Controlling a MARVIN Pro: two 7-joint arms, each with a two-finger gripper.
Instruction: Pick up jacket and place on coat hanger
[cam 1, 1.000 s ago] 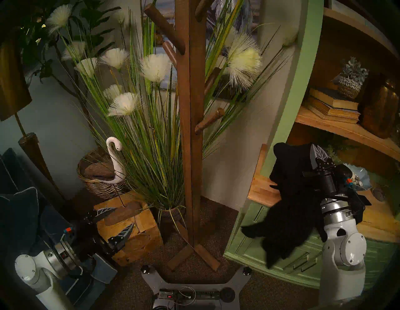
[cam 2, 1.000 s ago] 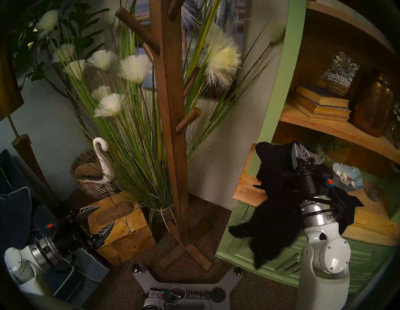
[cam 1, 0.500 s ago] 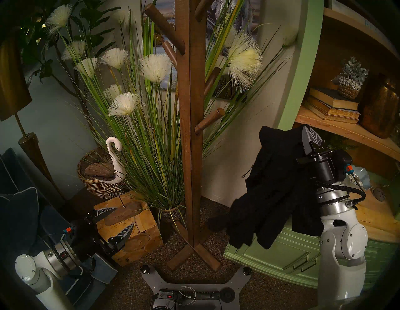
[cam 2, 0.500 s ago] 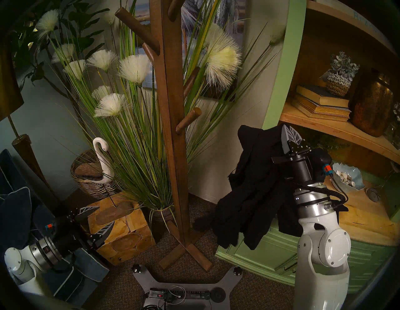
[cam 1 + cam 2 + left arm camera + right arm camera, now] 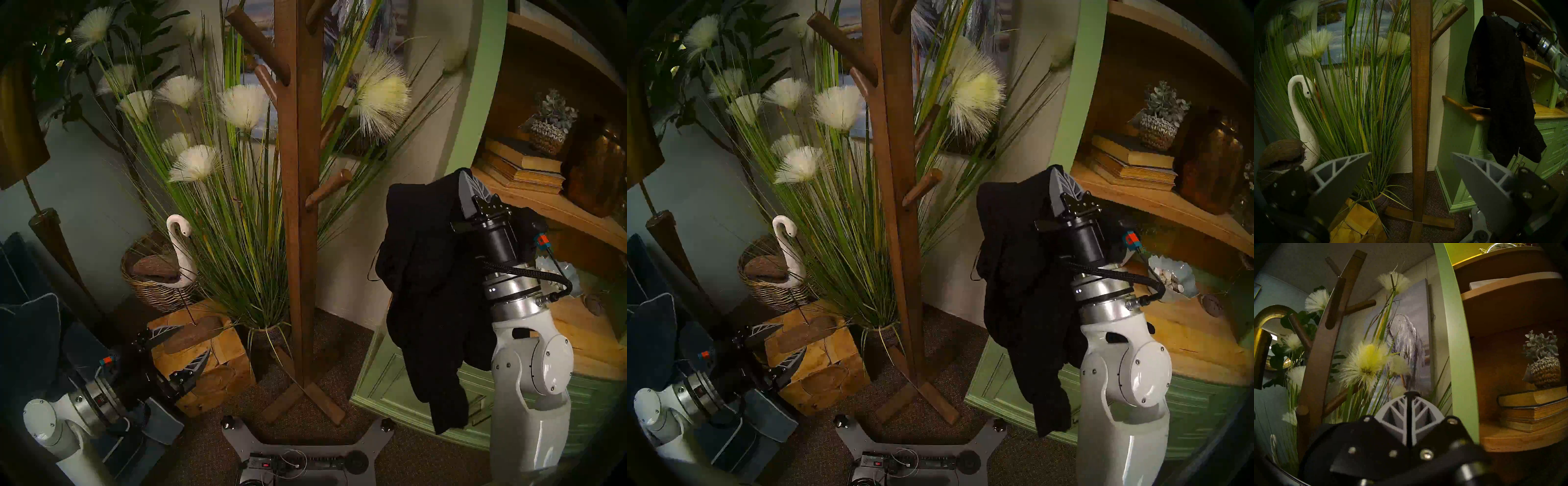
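Cushions (image 5: 30, 325) sit far to the left of the coat hanger (image 5: 298, 190), two dark blue ones with pale piping, and just in front of them the left gripper (image 5: 183, 346) waits low with its jaws spread wide and nothing between them. One white swan figure (image 5: 179, 247) stands on a thin rod in front of one wicker basket (image 5: 156, 288) left of the coat hanger's post, above one wooden block (image 5: 210, 359), with the tall grass plant (image 5: 237, 203) crowding in close behind the post. Now the post itself: one coat hanger, crossed foot on the carpet, and at least five pegs can be counted on it from the head view, the lowest (image 5: 327, 190) angling up to the right. Right of the coat hanger, well apart from that peg, hangs the one jacket (image 5: 431, 288), limp and black, pinched at its top by the right gripper (image 5: 466, 190), whose fingers are pressed together on the cloth with a thin dark strip showing between them in the wrist view. It dangles clear of the green cabinet (image 5: 407, 383) behind it. The carry is the step in hand, and to do it well the arm likely needs to lift the pinched cloth above the peg tip, swing left toward the post, then lower so a fold or the collar drops over the peg before letting go. Sleeves may snag the grass, so a high, clean arc looks safest.
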